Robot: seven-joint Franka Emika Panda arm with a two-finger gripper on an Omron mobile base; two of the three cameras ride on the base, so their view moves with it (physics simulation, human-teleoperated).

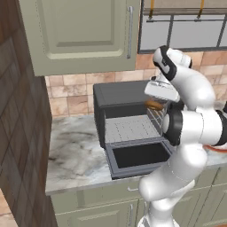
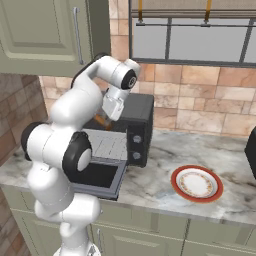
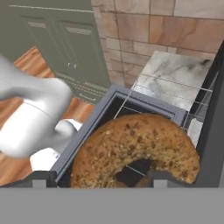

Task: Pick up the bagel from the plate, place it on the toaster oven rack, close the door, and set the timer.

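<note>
The golden-brown bagel [image 1: 154, 105] [image 2: 101, 120] hangs in the air in the upper right of the black toaster oven's [image 1: 119, 93] opening, above the grey wire rack [image 1: 131, 128] [image 2: 111, 142]. My gripper [image 1: 156, 101] [image 2: 103, 119] [image 3: 103, 177] is shut on it. In the hand view the bagel [image 3: 135, 144] lies wide between the two fingertips [image 3: 166, 177]. The door [image 1: 139, 157] [image 2: 100, 175] is folded down flat in front of the oven. The red-rimmed white plate [image 2: 175, 184] sits bare on the counter to the oven's right.
The oven stands against the tiled back wall on a marble counter [image 1: 75, 150]. A green wall cabinet [image 1: 80, 31] hangs above it and a dark tiled wall [image 1: 17, 133] closes the left side. A dark object [image 2: 251, 150] sits at the counter's far right.
</note>
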